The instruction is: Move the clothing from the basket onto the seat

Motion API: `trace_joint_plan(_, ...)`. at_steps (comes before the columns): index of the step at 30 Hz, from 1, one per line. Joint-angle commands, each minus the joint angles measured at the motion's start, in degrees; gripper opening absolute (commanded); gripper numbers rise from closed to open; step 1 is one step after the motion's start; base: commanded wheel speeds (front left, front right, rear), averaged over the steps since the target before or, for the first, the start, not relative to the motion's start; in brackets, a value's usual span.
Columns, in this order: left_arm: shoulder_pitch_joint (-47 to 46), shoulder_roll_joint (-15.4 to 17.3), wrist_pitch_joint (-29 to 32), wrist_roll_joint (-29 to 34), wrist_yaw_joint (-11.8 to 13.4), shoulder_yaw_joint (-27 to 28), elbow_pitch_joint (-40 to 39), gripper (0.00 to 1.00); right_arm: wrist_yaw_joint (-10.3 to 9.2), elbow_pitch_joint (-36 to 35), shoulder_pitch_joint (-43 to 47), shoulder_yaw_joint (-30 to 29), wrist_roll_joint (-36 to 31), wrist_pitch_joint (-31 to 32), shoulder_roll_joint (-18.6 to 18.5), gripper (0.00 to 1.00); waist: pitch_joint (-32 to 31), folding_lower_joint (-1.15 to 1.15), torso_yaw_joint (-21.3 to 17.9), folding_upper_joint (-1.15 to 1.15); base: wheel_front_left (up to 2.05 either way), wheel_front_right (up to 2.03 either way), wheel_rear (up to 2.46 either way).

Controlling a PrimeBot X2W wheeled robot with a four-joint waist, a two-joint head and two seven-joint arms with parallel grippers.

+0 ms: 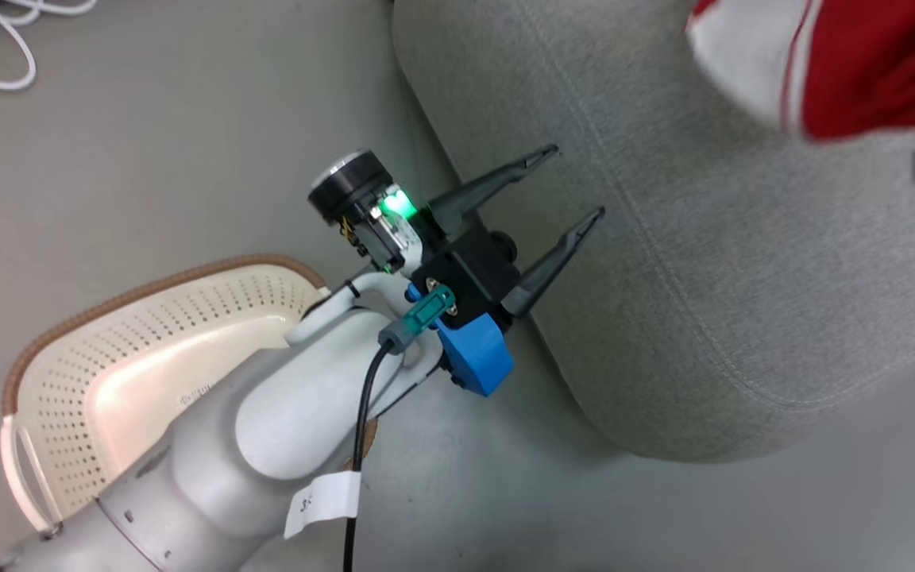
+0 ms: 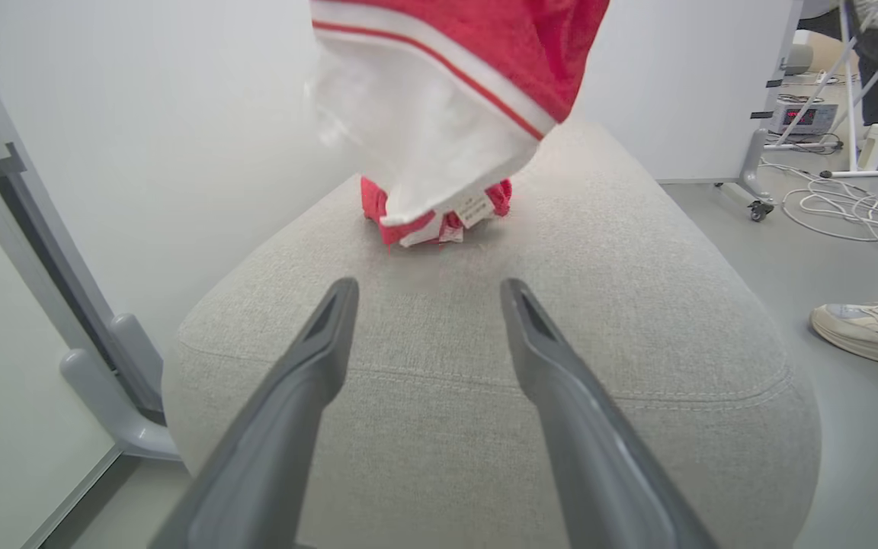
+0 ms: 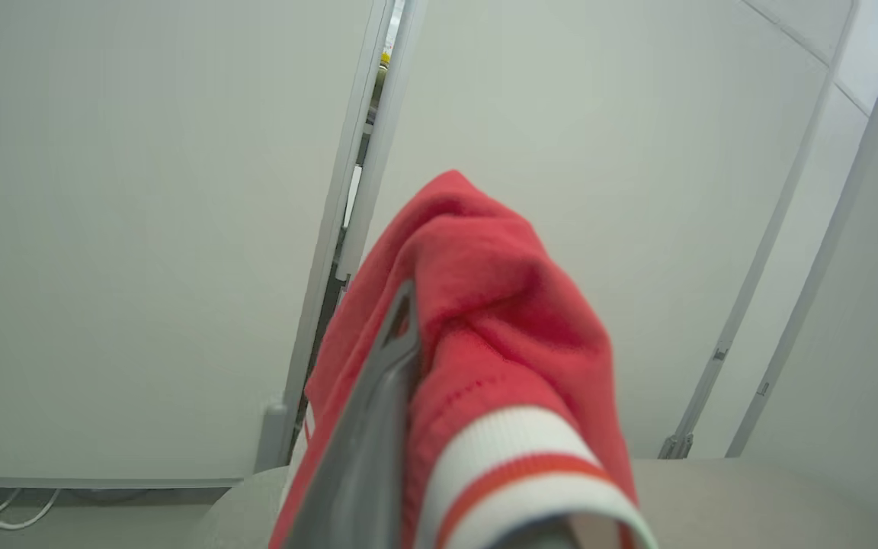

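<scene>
The large grey upholstered seat cushion (image 1: 664, 318) is matt woven cloth, slightly coarse, with a stitched seam. The soft red-and-white cloth garment (image 2: 447, 99) looks fleecy, its striped trim ribbed. The cream perforated plastic basket (image 1: 148, 349) is smooth and glossy inside, its brown rim woven-looking. The left gripper (image 1: 579, 179) has dark, matt, smooth plastic fingers.

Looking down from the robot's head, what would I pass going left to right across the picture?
Cable → basket → left gripper, open → clothing. The seat spreads behind the last two, so it has no clear place.
</scene>
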Motion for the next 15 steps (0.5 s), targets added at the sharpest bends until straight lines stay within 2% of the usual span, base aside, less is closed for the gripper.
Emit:
trace_joint_plan(1, -1.27, 0.62, 0.24, 0.36, 0.31, 0.17, -0.46, 1.00, 0.01, -0.28, -2.16, -0.94, 0.04, -0.07, -1.06, 0.00, 2.98, 0.00, 0.48, 0.00, 0.00, 0.00, 0.00)
trace_joint_plan(8, -4.69, 2.73, 2.64, 1.84, 0.36, -0.04, -4.31, 1.00, 0.01, -1.14, -13.85, -13.08, 0.86, -0.05, -7.50, 0.00, 11.31, 0.00, 1.99, 0.00, 0.00, 0.00, 0.00)
trace_joint_plan(12, -6.57, 3.82, 3.54, 2.75, 0.42, 0.01, -6.58, 1.00, 0.01, 2.32, -16.91, -18.17, 1.15, -0.06, -11.66, 0.00, 15.30, 0.00, 2.83, 0.00, 0.00, 0.00, 0.00)
trace_joint_plan(15, -7.90, 4.60, 4.08, 3.34, 0.40, 0.08, -8.10, 1.00, 0.01, 7.48, -17.76, -20.53, 1.04, -0.05, -13.22, 0.00, 17.89, 0.00, 3.23, 0.00, 0.00, 0.00, 0.00)
